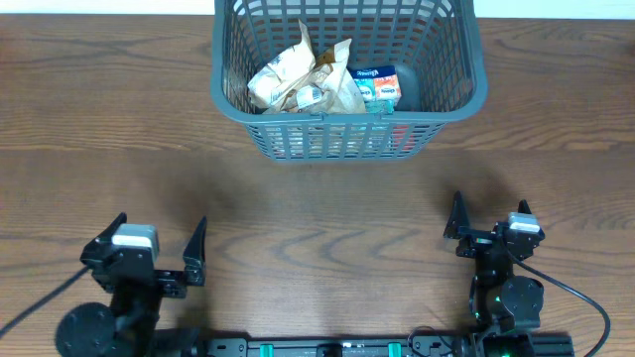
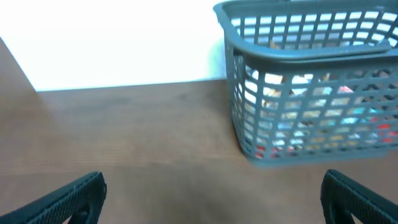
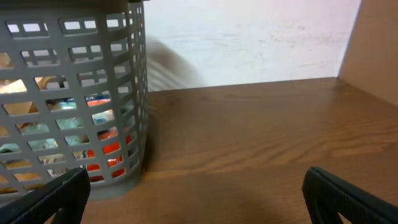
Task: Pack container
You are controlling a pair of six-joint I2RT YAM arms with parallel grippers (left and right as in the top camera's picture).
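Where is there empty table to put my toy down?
The table is bare between the basket and the left gripper and right gripper, and on either side of the basket. Inside the basket it's crowded with packets.

surface: brown wood-grain table (image 1: pixel 317 198) spanned the overhead view | backdrop: plain white wall (image 2: pixel 124 43) rose behind its far edge | light: bright, wall nearly washed out

You see the basket (image 1: pixel 347 113) cut off by the top edge overhead, so its far rim is out of view. Through the lattice in both wrist views the packets (image 2: pixel 292 79) blur into colours, labels unreadable.
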